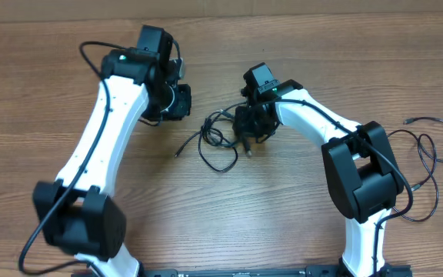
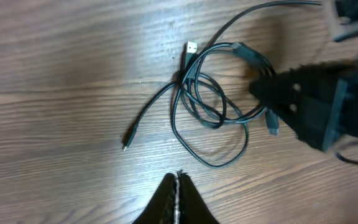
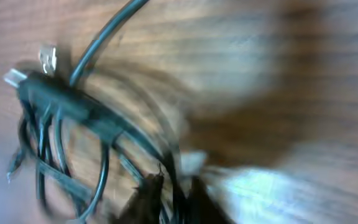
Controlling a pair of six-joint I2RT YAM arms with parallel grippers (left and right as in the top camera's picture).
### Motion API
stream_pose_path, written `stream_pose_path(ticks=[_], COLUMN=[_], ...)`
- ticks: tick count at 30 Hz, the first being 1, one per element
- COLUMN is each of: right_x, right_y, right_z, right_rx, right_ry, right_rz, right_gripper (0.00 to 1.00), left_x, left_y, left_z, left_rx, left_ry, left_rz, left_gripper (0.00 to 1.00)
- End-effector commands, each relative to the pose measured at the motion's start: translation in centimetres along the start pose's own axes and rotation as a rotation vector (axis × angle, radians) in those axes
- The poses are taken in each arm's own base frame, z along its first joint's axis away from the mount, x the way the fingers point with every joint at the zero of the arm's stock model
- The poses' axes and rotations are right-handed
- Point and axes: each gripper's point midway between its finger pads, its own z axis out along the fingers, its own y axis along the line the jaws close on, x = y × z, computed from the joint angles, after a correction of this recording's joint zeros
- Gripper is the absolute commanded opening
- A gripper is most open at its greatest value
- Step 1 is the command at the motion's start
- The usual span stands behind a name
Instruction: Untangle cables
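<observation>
Tangled cables [image 1: 220,140] lie mid-table between two robot arms.
The left gripper [image 2: 178,182] hovers with its fingers pressed together on nothing, the knot just to its right. The right gripper [image 1: 251,142] is at the knot's right edge, too blurred to tell its grip.

open worktop [image 1: 283,231] in front of cables [image 1: 215,140], right pincer [image 1: 249,141] blocking their right edge, left pincer [image 2: 178,180] standing off at left

A robotics lab bench: two white robot arms [image 1: 106,131] mounted at a wood-grain table [image 1: 283,231].
</observation>
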Motion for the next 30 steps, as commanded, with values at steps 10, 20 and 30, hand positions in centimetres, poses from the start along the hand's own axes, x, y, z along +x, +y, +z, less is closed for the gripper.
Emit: stream_pose_path(ticks=[10, 20, 30], right_x=[-2.2, -0.8, 5.1], right_y=[3.8, 2.5, 2.0], right_z=[-3.7, -0.7, 2.1], right_rx=[-0.096, -0.075, -0.037], right_ry=[-0.033, -0.001, 0.16], right_rz=[-0.082, 0.006, 0.042], right_gripper=[0.56, 0.48, 0.49], left_x=[0.6, 1.6, -1.0], left_y=[1.1, 1.1, 0.7], left_z=[8.1, 12.8, 14.5], left_rx=[0.001, 0.057, 0.085], left_ry=[0.186, 0.305, 0.202], left_rz=[-0.125, -0.172, -0.126], left_gripper=[0.23, 0.04, 0.06])
